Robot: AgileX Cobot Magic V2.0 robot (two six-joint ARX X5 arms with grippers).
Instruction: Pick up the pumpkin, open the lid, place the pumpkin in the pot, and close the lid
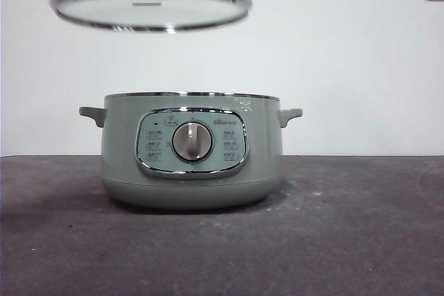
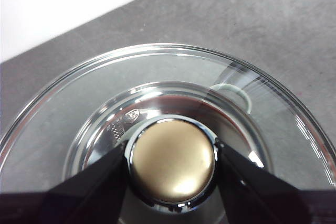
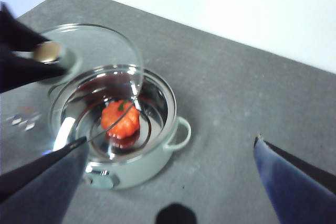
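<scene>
Front view: the lid (image 1: 151,6) hangs tilted in the air above the pot (image 1: 191,154), offset toward one handle, a dark arm gripping it from above.
Left wrist view: the left gripper (image 2: 172,160) clamps its jaws on either side of the lid's round knob (image 2: 172,160); glass spreads around it, grey table (image 2: 252,19) below.
Right wrist view: the right gripper (image 3: 170,161) stands wide and empty, above and beside the uncovered pot, where the pumpkin (image 3: 120,119) sits inside.

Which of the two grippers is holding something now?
The left gripper: its fingers clamp the lid by its knob, above the pot. The right gripper is open and empty.
</scene>
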